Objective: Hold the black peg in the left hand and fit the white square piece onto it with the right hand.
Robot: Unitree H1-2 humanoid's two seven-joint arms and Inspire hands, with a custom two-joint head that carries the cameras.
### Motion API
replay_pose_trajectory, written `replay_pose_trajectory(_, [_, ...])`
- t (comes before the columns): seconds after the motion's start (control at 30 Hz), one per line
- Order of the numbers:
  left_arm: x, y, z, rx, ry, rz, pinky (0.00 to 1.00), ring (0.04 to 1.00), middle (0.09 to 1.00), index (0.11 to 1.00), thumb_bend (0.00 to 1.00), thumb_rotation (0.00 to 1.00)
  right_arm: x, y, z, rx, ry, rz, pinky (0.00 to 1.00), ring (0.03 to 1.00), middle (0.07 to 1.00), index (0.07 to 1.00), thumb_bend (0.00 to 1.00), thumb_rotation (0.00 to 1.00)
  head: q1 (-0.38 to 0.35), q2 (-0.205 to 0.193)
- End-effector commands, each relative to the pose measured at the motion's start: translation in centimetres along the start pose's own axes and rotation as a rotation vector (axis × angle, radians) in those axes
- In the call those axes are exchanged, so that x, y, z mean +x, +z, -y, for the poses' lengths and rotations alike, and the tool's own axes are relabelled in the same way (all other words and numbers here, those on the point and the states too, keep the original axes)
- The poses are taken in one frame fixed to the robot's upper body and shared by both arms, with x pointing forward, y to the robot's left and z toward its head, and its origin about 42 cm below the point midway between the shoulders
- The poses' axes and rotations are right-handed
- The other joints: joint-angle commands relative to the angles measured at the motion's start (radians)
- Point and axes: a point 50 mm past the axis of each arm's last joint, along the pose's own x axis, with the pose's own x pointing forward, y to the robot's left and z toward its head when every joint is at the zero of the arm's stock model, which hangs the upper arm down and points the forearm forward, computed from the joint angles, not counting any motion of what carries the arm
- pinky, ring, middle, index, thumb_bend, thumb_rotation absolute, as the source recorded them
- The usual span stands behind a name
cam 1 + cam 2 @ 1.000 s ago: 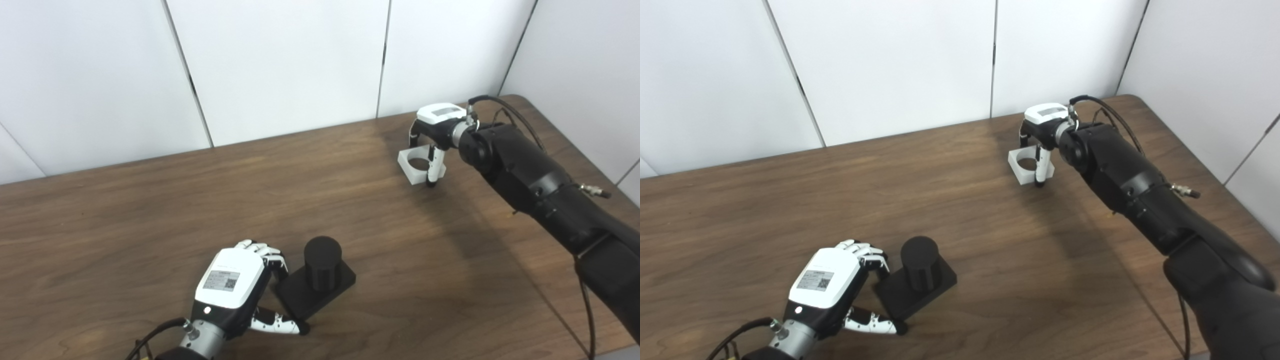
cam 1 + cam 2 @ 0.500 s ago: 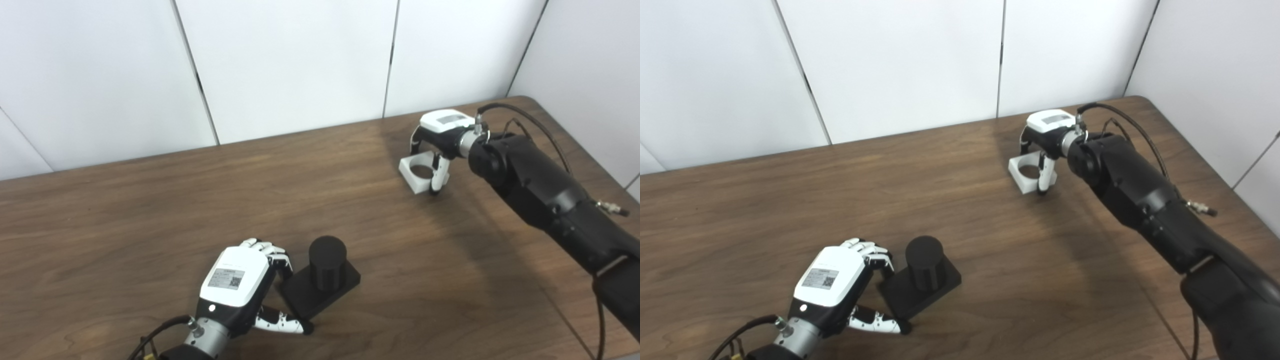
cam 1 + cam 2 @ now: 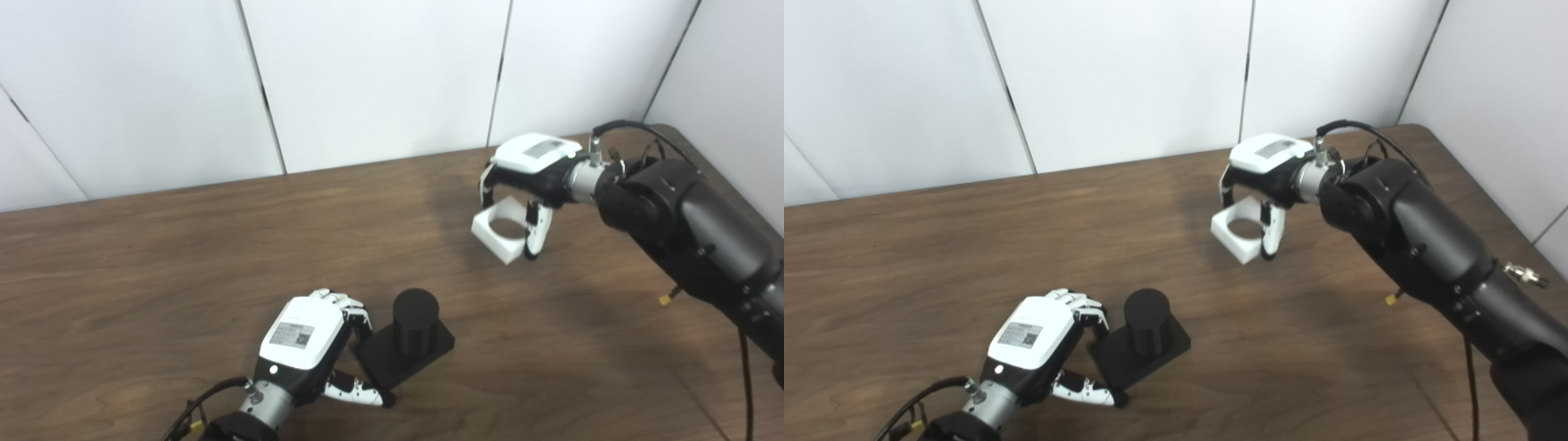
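The black peg (image 3: 415,320), a short cylinder on a flat square base, stands on the table near the front. My left hand (image 3: 306,343) is shut on the base's left edge, fingers over the top and thumb at the front corner. The white square piece (image 3: 501,230), with a round hole through it, hangs a little above the table at the back right. My right hand (image 3: 530,174) is shut on it from above, fingers on its far side and thumb on its near right corner.
The brown wooden table (image 3: 153,257) runs wide to the left. White wall panels (image 3: 367,79) stand behind it. The table's right edge (image 3: 1488,202) lies beside my right arm. A cable loops over the right wrist.
My right hand has lifted the white square piece off the table and carried it toward the peg. The left hand still holds the base. The camera has shifted a little.
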Motion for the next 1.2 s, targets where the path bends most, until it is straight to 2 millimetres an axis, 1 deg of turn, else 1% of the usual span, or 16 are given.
replay_pose_trajectory(0.0, [-0.3, -0.2, 2.7, 0.041, -0.139, -0.013, 0.86, 0.812, 0.754, 0.489, 0.52, 0.06, -1.5, 0.4, 3.6, -0.017, -0.080, -0.001, 1.00, 0.927, 0.824, 0.488, 0.52, 0.13, 0.003, 0.004])
replay_pose_trajectory(0.23, [0.0, 0.2, 2.4, 0.048, -0.134, -0.005, 0.86, 0.813, 0.755, 0.489, 0.52, 0.06, -3.0, 3.7, 5.9, -0.041, -0.055, 0.087, 0.99, 0.922, 0.818, 0.488, 0.52, 0.13, 0.023, 0.035])
replay_pose_trajectory(0.43, [0.3, 0.5, 2.4, 0.062, -0.135, -0.011, 0.85, 0.814, 0.755, 0.490, 0.52, 0.06, -3.9, 6.1, 7.3, -0.031, -0.054, 0.155, 1.00, 0.931, 0.815, 0.487, 0.52, 0.13, 0.035, 0.045])
replay_pose_trajectory(0.53, [0.5, 0.6, 2.4, 0.059, -0.137, -0.012, 0.86, 0.816, 0.757, 0.489, 0.52, 0.06, -4.2, 6.7, 7.8, -0.030, -0.067, 0.181, 1.00, 0.936, 0.815, 0.487, 0.52, 0.13, 0.037, 0.047])
replay_pose_trajectory(0.7, [0.6, 0.7, 2.4, 0.062, -0.140, -0.015, 0.86, 0.818, 0.758, 0.489, 0.52, 0.06, -4.4, 7.5, 8.2, -0.024, -0.081, 0.216, 1.00, 0.950, 0.821, 0.487, 0.52, 0.13, 0.039, 0.049])
replay_pose_trajectory(0.87, [0.6, 0.9, 2.3, 0.064, -0.135, -0.014, 0.86, 0.815, 0.757, 0.489, 0.52, 0.06, -4.3, 8.3, 8.2, -0.024, -0.075, 0.242, 1.00, 0.947, 0.815, 0.487, 0.52, 0.13, 0.041, 0.055])
replay_pose_trajectory(1.17, [0.6, 1.2, 1.9, 0.069, -0.145, -0.016, 0.87, 0.821, 0.762, 0.490, 0.52, 0.06, -3.5, 9.5, 7.2, -0.048, -0.048, 0.271, 0.98, 0.934, 0.801, 0.486, 0.52, 0.13, 0.036, 0.068])
